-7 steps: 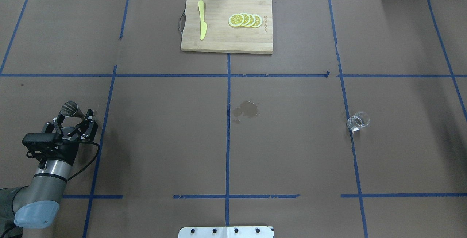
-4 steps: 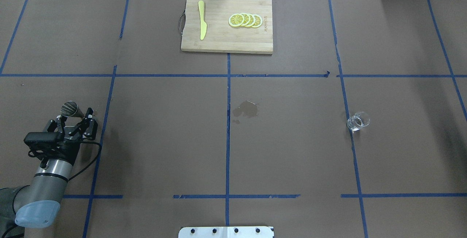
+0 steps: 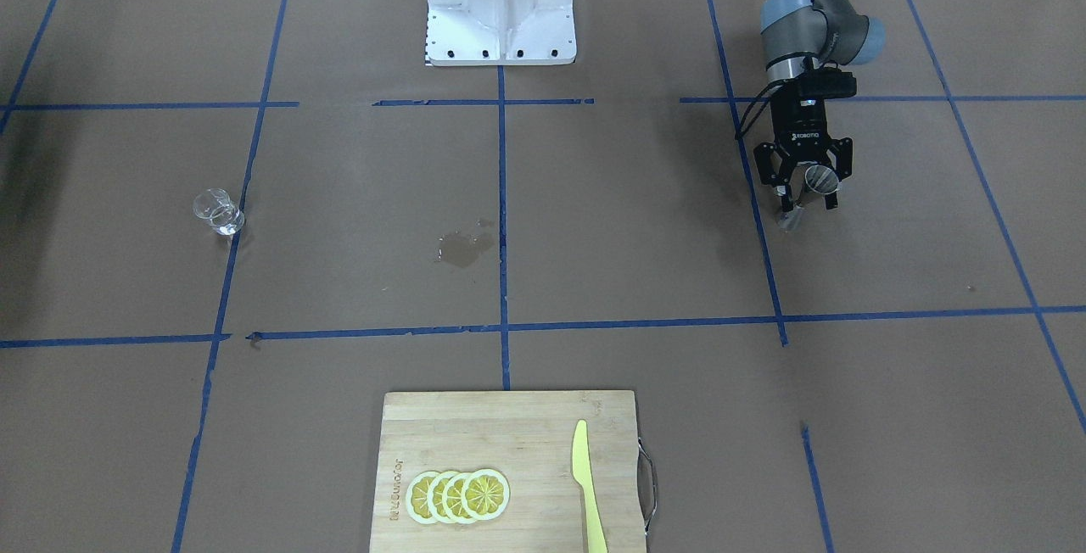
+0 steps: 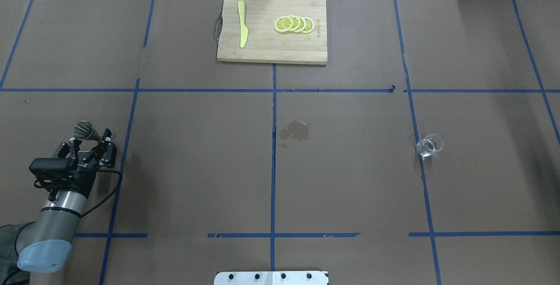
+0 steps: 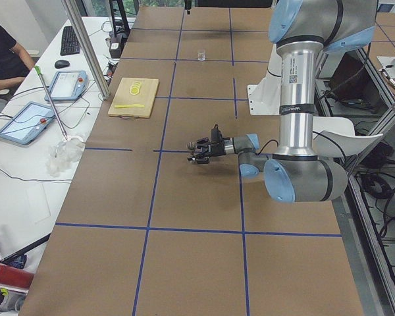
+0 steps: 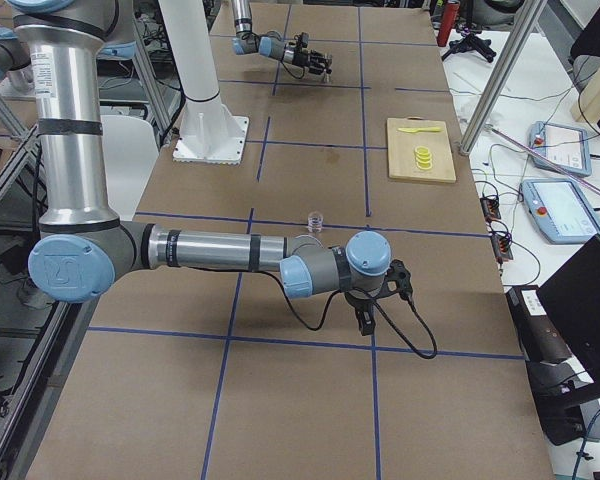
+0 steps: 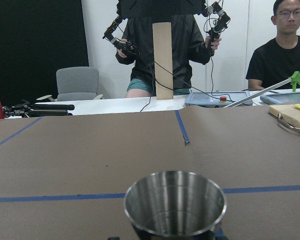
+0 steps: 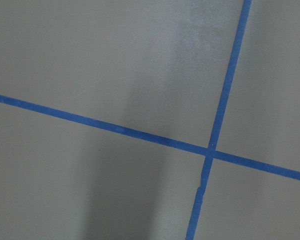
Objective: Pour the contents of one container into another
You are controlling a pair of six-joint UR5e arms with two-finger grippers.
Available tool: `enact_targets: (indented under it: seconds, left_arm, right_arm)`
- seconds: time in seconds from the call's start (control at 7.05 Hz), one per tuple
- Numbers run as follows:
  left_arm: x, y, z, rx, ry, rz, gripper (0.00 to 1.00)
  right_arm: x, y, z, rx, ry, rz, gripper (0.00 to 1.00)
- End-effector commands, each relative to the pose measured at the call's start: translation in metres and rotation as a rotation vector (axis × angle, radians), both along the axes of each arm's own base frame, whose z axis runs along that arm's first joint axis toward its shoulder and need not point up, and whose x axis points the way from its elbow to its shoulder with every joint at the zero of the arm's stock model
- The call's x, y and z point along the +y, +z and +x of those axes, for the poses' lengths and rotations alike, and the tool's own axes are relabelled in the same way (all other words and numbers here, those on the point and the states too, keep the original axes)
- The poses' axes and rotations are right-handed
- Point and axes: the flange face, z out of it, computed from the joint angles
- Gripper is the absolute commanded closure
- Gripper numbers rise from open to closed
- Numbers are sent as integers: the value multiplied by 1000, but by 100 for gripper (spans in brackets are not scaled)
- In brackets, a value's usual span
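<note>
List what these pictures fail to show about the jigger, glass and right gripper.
Jigger: lower cone cut off by the left wrist view's bottom edge; near rim hides its inside bottom.
Glass: fill level too small to read, overhead and front.
Right gripper: out of sight in the overhead and front views.

Brown table (image 4: 350, 180) with blue tape grid (image 4: 273, 167), white wall (image 7: 97, 30) behind

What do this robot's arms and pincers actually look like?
The left arm and right arm are silver tubes with grey joints and pale blue caps. The left pincer is black, two-fingered, with white lettering, a black camera box and a looping black cable.
</note>
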Motion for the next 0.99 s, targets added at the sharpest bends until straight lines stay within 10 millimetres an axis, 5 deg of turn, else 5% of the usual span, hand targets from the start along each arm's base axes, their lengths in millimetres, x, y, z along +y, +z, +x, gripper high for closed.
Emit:
enact_targets:
  seconds: [0.0, 0.14, 0.28, 0.57, 0.85]
  left_arm:
    - [1, 6, 1, 0, 11, -6, 31]
    - [1, 9, 1, -4, 11, -7, 35]
    - [2, 9, 3, 0, 23, -13, 50]
    - [4, 9, 4, 7, 34, -17, 93]
    - [3, 2, 1, -16, 53, -2, 100]
  right_arm:
    - [0, 0, 0, 0, 1, -1, 0]
    - [0, 0, 0, 0, 0, 1, 0]
    - [0, 0, 1, 0, 1, 1, 0]
    - [0, -1, 0, -1, 1, 1, 0]
    - [0, -1, 0, -1, 1, 1, 0]
